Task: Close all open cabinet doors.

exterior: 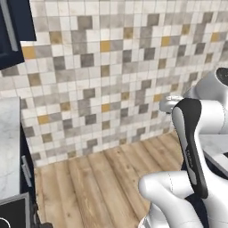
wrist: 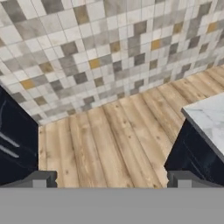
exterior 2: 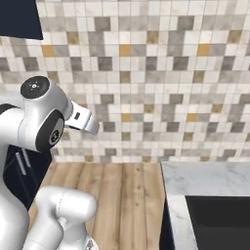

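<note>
A dark navy cabinet door (exterior: 10,38) with a slim silver bar handle shows at the top left of the left base view, cut off by the picture's edge; it seems to stand at an angle to the tiled wall. The right base view has a navy cabinet panel (exterior 2: 17,18) in its top left corner. My gripper (wrist: 111,181) is open, its two dark fingertips (wrist: 40,178) wide apart with nothing between them. It points down at a wooden floor (wrist: 109,135), far from the cabinet door.
A tiled wall (exterior: 120,75) stands ahead. Navy drawer fronts (wrist: 13,140) lie to the left and a marble counter (wrist: 209,117) on a navy base to the right. The right base view shows that counter (exterior 2: 210,178) with a black cooktop (exterior 2: 222,219).
</note>
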Controlling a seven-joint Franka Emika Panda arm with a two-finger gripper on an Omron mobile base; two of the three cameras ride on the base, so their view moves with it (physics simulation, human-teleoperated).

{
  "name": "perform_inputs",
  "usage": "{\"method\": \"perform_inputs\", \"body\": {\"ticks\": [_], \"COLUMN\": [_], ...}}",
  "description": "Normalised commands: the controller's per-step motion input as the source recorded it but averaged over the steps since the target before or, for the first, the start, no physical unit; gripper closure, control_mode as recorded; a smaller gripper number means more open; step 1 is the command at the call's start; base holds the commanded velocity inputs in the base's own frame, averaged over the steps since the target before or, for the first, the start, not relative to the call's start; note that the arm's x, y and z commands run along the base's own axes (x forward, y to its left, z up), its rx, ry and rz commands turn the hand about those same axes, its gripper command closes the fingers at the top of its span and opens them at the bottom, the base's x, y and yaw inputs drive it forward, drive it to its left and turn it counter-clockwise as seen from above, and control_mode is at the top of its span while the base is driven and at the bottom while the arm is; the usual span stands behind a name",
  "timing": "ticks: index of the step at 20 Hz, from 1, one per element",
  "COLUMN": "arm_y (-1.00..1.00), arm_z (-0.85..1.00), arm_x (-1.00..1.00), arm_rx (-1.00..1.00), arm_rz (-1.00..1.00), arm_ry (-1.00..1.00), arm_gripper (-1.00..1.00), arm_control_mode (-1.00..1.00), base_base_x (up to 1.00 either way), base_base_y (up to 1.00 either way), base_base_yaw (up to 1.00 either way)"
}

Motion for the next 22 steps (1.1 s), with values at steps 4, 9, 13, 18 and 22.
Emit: {"method": "perform_inputs", "body": {"ticks": [4,9,13,18,22], "arm_y": [0.00,0.00,0.00,0.00,0.00], "arm_z": [0.00,0.00,0.00,0.00,0.00], "arm_x": [0.00,0.00,0.00,0.00,0.00], "arm_rx": [0.00,0.00,0.00,0.00,0.00], "arm_rz": [0.00,0.00,0.00,0.00,0.00], "arm_ry": [0.00,0.00,0.00,0.00,0.00], "arm_gripper": [-1.00,-1.00,-1.00,-1.00,-1.00], "arm_control_mode": [1.00,1.00,1.00,1.00,1.00], "base_base_x": [0.77,0.75,0.72,0.63,0.49], "base_base_y": [0.23,0.20,0.19,0.17,0.08], "base_base_yaw": [0.00,0.01,0.12,0.31,0.45]}}
